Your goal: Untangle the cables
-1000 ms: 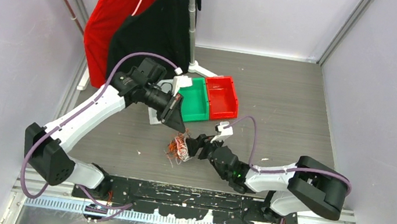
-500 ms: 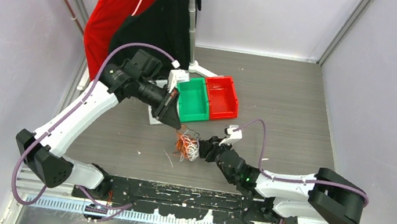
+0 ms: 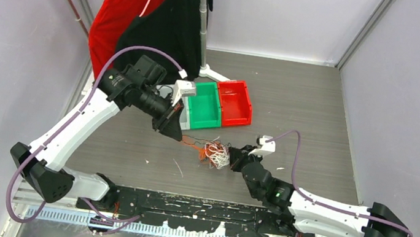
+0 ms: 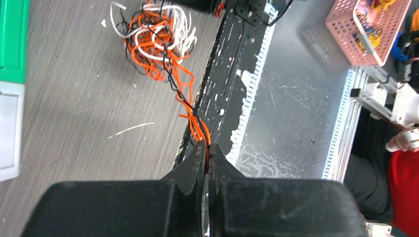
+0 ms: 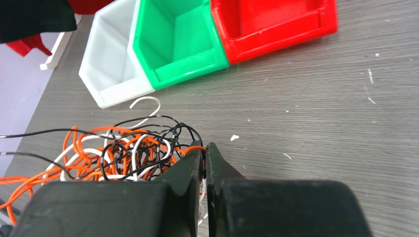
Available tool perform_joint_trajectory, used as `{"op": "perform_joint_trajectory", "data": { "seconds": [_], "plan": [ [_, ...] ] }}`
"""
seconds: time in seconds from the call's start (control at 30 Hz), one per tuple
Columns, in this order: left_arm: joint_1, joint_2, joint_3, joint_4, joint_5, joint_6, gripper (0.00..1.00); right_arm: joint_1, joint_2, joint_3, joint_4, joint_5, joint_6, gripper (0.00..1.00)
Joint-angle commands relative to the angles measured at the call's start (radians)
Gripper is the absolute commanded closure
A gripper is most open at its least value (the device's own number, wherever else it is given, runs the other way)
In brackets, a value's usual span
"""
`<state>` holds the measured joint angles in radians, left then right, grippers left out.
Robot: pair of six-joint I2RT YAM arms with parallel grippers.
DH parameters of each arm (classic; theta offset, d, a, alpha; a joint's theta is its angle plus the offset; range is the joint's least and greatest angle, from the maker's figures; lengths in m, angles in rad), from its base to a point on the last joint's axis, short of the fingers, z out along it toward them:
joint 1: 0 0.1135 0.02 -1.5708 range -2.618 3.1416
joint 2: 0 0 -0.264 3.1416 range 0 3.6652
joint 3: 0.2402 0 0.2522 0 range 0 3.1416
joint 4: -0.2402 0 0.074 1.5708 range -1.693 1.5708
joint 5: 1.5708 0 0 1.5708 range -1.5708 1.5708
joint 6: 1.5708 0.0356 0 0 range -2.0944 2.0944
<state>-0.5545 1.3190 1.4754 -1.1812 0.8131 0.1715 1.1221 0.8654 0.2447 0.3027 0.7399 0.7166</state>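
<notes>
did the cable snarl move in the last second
Yes, the cables shifted right, from in front of the green bin toward the red bin.

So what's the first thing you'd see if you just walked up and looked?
Probably the bright snarl of orange, white and black cables in the middle of the table, with strands stretched out to the left tool, which pinches them, while the right tool pinches the snarl from the other side. Next, the green bin and red bin side by side just beyond, and a red shirt hanging at the far left corner.
</notes>
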Motion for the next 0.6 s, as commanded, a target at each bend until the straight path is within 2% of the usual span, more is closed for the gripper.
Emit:
{"op": "perform_joint_trajectory", "data": {
  "seconds": [0.0, 0.1, 0.27, 0.4, 0.57],
  "plan": [
    [-0.004, -0.087, 0.019, -0.095, -0.059, 0.135, 1.00, -0.003, -0.068, 0.001, -0.202, 0.126, 0.086, 0.95],
    [-0.004, -0.119, -0.045, -0.112, -0.152, 0.196, 1.00, -0.004, -0.104, 0.019, -0.308, 0.155, 0.132, 0.98],
    [-0.004, -0.163, -0.202, -0.070, -0.345, 0.255, 1.00, -0.004, -0.144, 0.091, -0.487, 0.170, 0.188, 0.99],
    [-0.004, -0.170, -0.341, 0.025, -0.450, 0.266, 1.00, -0.004, -0.161, 0.113, -0.492, 0.130, 0.183, 0.99],
    [-0.004, -0.161, -0.440, 0.133, -0.467, 0.243, 0.98, -0.004, -0.189, 0.117, -0.405, 0.025, 0.121, 0.99]
  ]
}}
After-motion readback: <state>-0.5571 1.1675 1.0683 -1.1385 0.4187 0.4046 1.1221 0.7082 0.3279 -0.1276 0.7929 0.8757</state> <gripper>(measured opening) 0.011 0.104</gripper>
